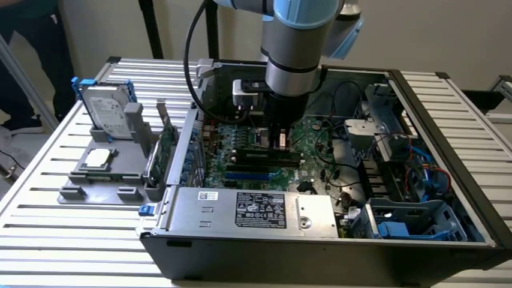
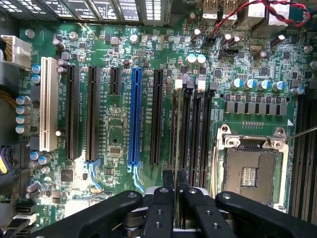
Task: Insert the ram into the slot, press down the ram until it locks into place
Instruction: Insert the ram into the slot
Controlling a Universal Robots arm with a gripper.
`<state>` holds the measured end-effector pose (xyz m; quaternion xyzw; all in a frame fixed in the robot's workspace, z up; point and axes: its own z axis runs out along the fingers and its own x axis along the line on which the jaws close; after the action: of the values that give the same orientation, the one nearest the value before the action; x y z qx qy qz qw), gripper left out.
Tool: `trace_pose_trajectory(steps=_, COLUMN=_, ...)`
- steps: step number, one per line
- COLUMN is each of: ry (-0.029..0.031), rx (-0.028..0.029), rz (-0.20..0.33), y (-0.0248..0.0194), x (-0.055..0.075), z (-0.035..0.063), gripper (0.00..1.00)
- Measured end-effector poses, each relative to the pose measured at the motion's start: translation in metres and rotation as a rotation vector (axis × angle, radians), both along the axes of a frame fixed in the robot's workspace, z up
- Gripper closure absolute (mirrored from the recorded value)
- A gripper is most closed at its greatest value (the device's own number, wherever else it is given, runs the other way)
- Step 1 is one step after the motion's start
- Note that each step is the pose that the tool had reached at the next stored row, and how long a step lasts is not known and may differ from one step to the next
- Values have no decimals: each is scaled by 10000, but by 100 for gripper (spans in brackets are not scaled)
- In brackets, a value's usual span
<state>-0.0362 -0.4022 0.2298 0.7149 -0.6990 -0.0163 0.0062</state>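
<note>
My gripper (image 2: 175, 181) reaches down into the open computer case (image 1: 448, 240), just above the motherboard (image 2: 114, 148). Its two black fingers (image 2: 168, 181) stand close together, shut on the ram (image 2: 174, 129). The ram is seen edge-on as a thin green strip running away from the fingertips. It lies along the row of black memory sockets, over the slot (image 2: 182, 134) at that row's edge nearest the blue socket. Whether its lower edge sits in the slot I cannot tell. In the exterior view the gripper (image 1: 280, 143) hangs straight over the dark memory sockets (image 1: 264, 159).
A bright blue socket (image 2: 134, 116) and several black and white card sockets lie beside the memory row, and the silver processor socket (image 2: 250, 171) is on its other side. Outside the case, at the exterior view's left, a grey holder (image 1: 100, 168) carries a hard drive (image 1: 108, 111) and a green expansion card (image 1: 165, 147).
</note>
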Motion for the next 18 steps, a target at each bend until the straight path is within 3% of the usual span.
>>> trace_pose_trajectory(steps=18, ry=-26, rx=-1, rz=20, y=0, x=1, z=-42, gripper=86)
